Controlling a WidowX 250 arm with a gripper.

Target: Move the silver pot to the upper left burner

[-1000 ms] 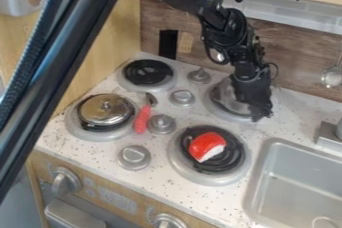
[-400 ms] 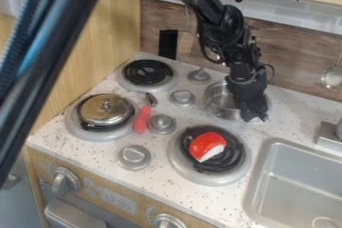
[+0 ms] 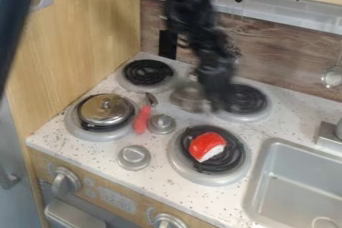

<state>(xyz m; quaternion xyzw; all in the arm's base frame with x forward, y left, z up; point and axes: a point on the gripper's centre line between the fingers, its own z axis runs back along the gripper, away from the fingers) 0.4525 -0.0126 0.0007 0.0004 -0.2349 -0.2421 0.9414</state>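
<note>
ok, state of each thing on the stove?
Gripper: at the silver pot
Silver pot: off upper left burner
Upper left burner: bare coil
Lid: on front left burner, knob up
Red-handled tool: lying flat
Red-and-white food: on front right burner

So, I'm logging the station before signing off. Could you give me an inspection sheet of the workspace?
Surface: speckled white counter with four burners.
Job's things: silver pot, blurred, between the two rear burners; not on the upper left burner.
Clutter: domed metal lid on the lower left burner; red-and-white toy on the lower right burner; red-handled utensil between the left burners and a knob.
Gripper: pointing down beside the pot; hold cannot be confirmed.
Cables: nothing seen across the counter.
Surroundings: sink at right, wood-grain wall behind.
</note>
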